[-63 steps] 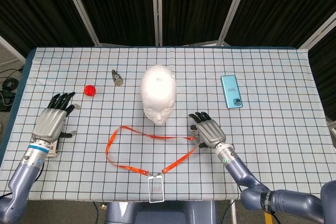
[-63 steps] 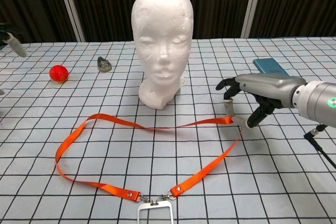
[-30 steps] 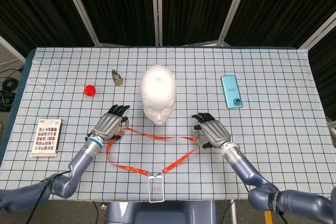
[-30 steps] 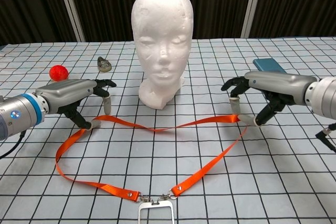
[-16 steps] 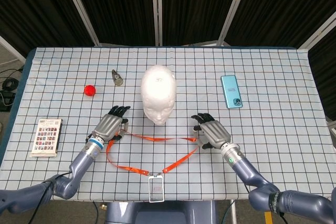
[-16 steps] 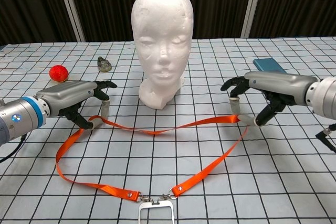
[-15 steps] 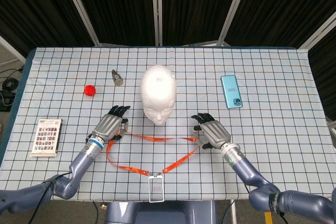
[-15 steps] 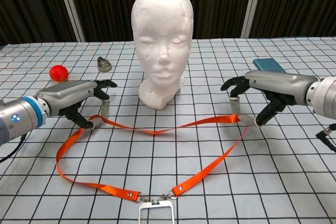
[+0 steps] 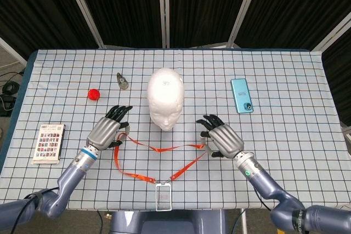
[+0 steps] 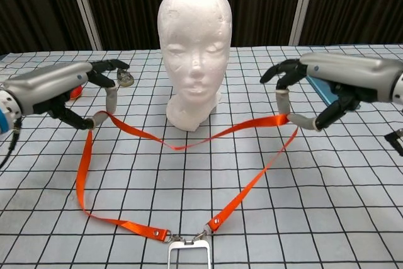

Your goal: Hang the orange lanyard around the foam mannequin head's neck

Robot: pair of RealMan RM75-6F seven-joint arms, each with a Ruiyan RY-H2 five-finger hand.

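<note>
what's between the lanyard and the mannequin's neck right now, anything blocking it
Nothing visible does. The orange lanyard is pinched by the left hand and right hand just in front of the foam mannequin head, with bare table between. The phone and red ball lie off to the sides.

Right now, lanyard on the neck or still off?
Off. The orange lanyard sags in front of the mannequin head, strung between both hands.

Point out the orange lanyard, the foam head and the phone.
orange lanyard [image 10: 242, 194], chest view, on the strap running down to the clip.
foam head [image 10: 192, 36], chest view, on the face.
phone [image 9: 241, 95], head view, on the middle of its teal back.
</note>
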